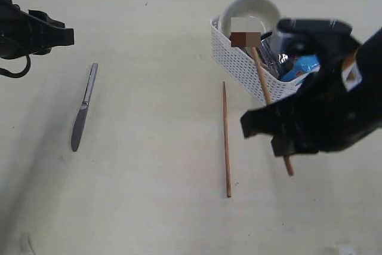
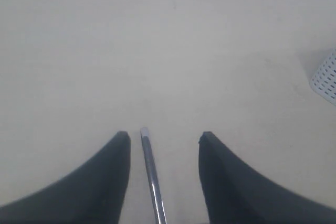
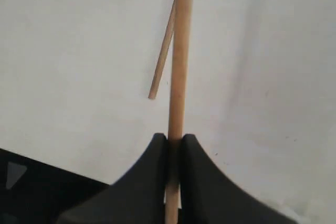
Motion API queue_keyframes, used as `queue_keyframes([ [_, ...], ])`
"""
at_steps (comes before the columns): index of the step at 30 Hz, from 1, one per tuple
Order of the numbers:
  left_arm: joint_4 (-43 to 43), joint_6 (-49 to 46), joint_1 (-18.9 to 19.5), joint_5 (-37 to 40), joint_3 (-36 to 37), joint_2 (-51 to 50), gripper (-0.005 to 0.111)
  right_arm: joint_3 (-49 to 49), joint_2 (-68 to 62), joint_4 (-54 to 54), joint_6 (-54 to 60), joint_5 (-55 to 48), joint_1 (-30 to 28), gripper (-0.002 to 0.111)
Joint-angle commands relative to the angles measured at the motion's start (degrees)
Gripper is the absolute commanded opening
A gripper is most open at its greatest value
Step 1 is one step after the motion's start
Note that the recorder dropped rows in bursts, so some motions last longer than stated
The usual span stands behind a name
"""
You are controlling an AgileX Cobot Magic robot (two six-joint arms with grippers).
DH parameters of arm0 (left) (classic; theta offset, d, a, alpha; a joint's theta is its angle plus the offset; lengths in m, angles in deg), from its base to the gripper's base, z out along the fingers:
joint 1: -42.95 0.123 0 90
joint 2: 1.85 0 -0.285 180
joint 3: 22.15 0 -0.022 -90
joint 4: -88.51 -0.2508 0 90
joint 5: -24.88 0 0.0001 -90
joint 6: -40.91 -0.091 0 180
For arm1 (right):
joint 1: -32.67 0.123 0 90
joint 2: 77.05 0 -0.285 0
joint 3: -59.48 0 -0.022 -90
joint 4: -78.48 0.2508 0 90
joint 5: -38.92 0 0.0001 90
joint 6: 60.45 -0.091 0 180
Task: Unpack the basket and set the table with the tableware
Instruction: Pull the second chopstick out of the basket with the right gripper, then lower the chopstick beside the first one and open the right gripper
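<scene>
The right gripper [image 1: 271, 125] is clenched on one wooden chopstick [image 1: 261, 76], its two fingers [image 3: 152, 166] pressed tight against the stick from either side. The grip sits partway along the stick, with one long stretch reaching past the fingertips and a short end sticking out the other way. In the exterior view this chopstick is tilted. Its upper part crosses in front of the white basket [image 1: 236, 58] and its lower end points down toward the surface [image 1: 149, 195]. Whether either end touches anything cannot be told.

The other chopstick [image 1: 226, 141] lies flat on the surface just beside the right gripper, on the side toward the middle, and apart from the basket. The right wrist view shows it running close alongside the held one.

The basket stands at the far right of the surface. It holds the white bowl [image 1: 250, 13], a shiny steel cup [image 1: 273, 52] and a blue packet [image 1: 302, 67].

The left gripper [image 2: 164, 136] is released, with its jaws spread and nothing clamped between them. The steel knife [image 1: 83, 108] lies flat on the surface near it. In the left wrist view one end of the knife shows in the gap between the fingers, touching neither.
</scene>
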Motion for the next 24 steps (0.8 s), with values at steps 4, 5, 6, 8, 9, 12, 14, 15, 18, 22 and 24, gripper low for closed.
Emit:
queue_keyframes([
  [4,-0.2,-0.1,0.3,0.0,0.3,0.5,0.041,-9.0,-1.3,-1.9,-15.2,15.5,11.0,0.0],
  [5,-0.2,-0.1,0.3,0.0,0.3,0.5,0.041,-9.4,-1.7,-2.6,-16.7,16.7,11.7,0.0],
  [6,-0.2,-0.1,0.3,0.0,0.3,0.5,0.041,-9.9,-2.3,-3.5,-18.0,18.1,12.4,0.0],
  [8,-0.2,-0.1,0.3,0.0,0.3,0.5,0.041,-10.7,-3.8,-5.7,-21.3,20.1,13.5,0.0],
  [9,-0.2,-0.1,0.3,0.0,0.3,0.5,0.041,-11.0,-4.7,-6.6,-22.4,20.3,13.6,0.0],
  [12,-0.2,-0.2,0.3,0.0,0.3,0.5,0.041,-11.0,-7.5,-9.1,-24.4,19.8,13.6,0.0],
  [14,-0.2,-0.2,0.3,0.0,0.3,0.5,0.041,-11.0,-9.3,-10.5,-24.8,20.0,13.6,0.0],
  [15,-0.2,-0.2,0.3,0.0,0.3,0.5,0.041,-11.0,-10.0,-11.2,-24.8,20.4,13.6,0.0],
  [18,-0.2,-0.2,0.3,0.0,0.3,0.5,0.041,-11.0,-12.4,-12.8,-24.9,21.6,13.6,0.0],
  [22,-0.2,-0.2,0.3,0.0,0.3,0.5,0.041,-10.9,-15.4,-14.7,-24.9,23.2,13.3,0.0],
  [24,-0.2,-0.2,0.3,0.0,0.3,0.5,0.041,-10.5,-16.7,-15.0,-24.9,23.2,13.3,0.0],
])
